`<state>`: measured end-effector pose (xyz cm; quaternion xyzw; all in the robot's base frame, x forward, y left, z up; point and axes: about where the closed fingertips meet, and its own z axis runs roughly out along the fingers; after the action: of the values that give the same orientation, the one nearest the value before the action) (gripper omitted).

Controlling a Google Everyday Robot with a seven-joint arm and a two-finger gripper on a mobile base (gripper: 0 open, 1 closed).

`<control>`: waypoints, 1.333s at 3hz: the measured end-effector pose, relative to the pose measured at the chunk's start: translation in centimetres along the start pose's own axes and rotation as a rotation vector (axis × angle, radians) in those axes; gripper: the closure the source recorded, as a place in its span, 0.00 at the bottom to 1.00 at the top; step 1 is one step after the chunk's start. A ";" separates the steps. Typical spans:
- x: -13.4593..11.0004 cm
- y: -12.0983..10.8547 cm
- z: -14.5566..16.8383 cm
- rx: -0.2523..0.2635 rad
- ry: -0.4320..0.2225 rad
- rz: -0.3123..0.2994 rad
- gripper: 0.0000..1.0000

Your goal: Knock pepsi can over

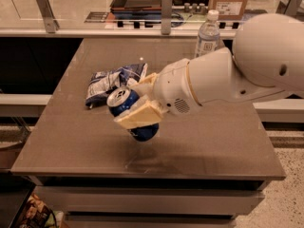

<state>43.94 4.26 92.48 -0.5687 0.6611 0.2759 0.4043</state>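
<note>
Brown table (213, 146), near the middle, a little to the front: pepsi can (121, 100), steeply tilted, clenched by gripper (128, 105), beside snack bag (107, 82). Step: tipping. Next, likely: lay can flat, release.

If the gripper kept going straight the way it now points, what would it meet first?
The gripper points left, closed around the tilted dark blue metal pepsi can. Beyond it, the bare table top likely comes first, though depth is unclear.
</note>
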 end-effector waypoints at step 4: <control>1.1 -1.4 2.2 0.123 0.448 -0.077 1.00</control>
<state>45.77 5.20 90.57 -0.6147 0.7278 0.0865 0.2916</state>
